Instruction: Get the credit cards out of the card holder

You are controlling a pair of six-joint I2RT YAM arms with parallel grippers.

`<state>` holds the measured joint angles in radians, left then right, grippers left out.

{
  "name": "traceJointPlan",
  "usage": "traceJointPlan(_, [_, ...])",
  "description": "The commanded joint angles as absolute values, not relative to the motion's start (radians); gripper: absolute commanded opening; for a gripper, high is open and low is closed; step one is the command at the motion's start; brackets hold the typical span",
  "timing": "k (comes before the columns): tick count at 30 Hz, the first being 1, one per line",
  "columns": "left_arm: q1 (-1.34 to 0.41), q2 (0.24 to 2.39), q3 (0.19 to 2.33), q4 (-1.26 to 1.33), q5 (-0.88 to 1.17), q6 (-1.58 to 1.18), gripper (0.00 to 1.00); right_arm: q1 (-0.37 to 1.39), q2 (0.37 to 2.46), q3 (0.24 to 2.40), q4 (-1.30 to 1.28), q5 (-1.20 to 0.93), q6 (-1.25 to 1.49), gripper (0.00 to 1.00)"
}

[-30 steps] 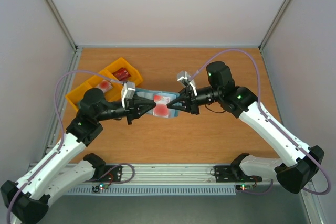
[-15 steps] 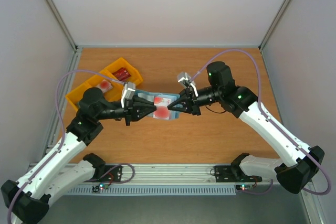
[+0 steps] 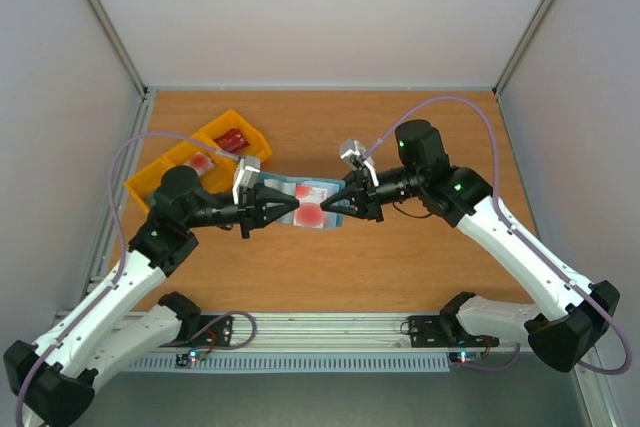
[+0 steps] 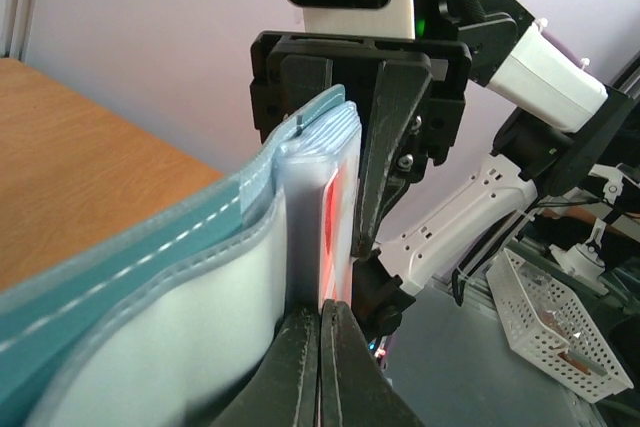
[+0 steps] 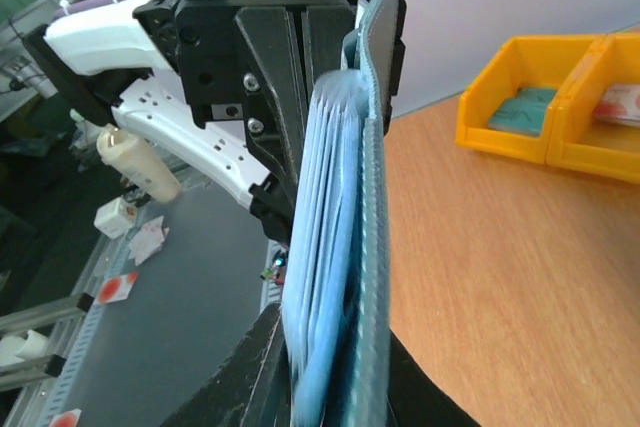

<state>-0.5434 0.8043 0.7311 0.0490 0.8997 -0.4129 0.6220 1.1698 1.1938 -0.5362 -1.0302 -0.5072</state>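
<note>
The slate-blue card holder (image 3: 290, 193) hangs open above the table between both grippers. My right gripper (image 3: 326, 209) is slightly open around its right end; in the right wrist view the holder (image 5: 345, 247) stands edge-on between my fingers (image 5: 262, 357). My left gripper (image 3: 296, 209) is shut on the edge of a pale pinkish-red credit card (image 3: 310, 215). In the left wrist view the jaws (image 4: 321, 312) pinch this card (image 4: 332, 232), which sticks out of a pocket of the holder (image 4: 150, 277). Whether other cards are inside is hidden.
A yellow three-compartment tray (image 3: 150, 179) stands at the back left of the table, with a dark red item (image 3: 232, 140) and a pinkish card (image 3: 203, 162) in it. In the right wrist view the tray (image 5: 560, 137) holds a teal card (image 5: 520, 107).
My left gripper has stayed almost where it was. The holder between them has kept nearly the same shape and shifted slightly.
</note>
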Motion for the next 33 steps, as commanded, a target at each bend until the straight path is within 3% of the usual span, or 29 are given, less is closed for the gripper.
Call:
traceJointPlan(1, [-0.523,0.795,0.723,0.116,0.864,-0.462,0.0,0.619,1.144,1.153,-0.499,-1.027,-0.529,0.2])
traceJointPlan(10, [-0.513,0.785,0.721,0.131,0.899,-0.468,0.0,0.606,1.118,1.125,-0.497,-1.057,-0.526,0.28])
traceJointPlan(15, [-0.507,0.777,0.727,0.089,0.914,-0.433,0.0,0.597,1.112,1.121,-0.529,-1.067,-0.544,0.16])
traceJointPlan(22, [-0.493,0.78,0.762,-0.02,0.943,-0.343,0.0,0.579,1.102,1.127,-0.585,-1.079,-0.582,0.09])
traceJointPlan(28, [-0.488,0.789,0.774,-0.032,0.965,-0.309,0.0,0.568,1.102,1.125,-0.589,-1.089,-0.576,0.21])
traceJointPlan(33, [-0.491,0.796,0.732,0.138,0.948,-0.49,0.0,0.567,1.121,1.12,-0.513,-1.121,-0.521,0.05])
